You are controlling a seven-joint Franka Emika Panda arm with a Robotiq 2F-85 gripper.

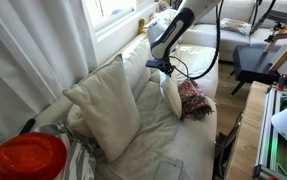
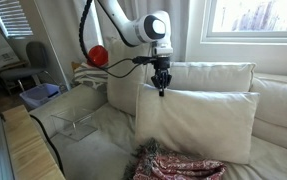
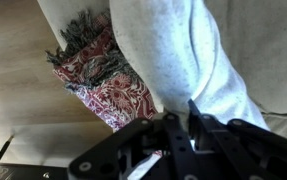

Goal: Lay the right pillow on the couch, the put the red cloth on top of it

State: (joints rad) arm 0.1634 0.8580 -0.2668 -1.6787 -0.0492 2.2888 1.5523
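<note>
The right pillow [image 2: 198, 120] is cream-coloured and is held upright on the seat, away from the couch back [image 2: 278, 100]. It also shows in the exterior view from the couch end [image 1: 170, 95] and in the wrist view [image 3: 168, 50]. My gripper [image 2: 161, 85] is at the pillow's upper corner, seen also in an exterior view [image 1: 163, 68]. In the wrist view the gripper [image 3: 191, 110] is shut on the pillow's edge. The red patterned cloth [image 2: 178, 165] lies crumpled on the seat in front of the pillow, touching its base; it shows in another exterior view [image 1: 193, 98] and in the wrist view [image 3: 88, 70].
A second cream pillow [image 1: 103, 105] leans at the other end of the couch [image 2: 123, 85]. A red round object [image 1: 25, 158] sits past that end [image 2: 98, 55]. A clear plastic box [image 2: 78, 125] lies on the seat. A wooden floor lies in front.
</note>
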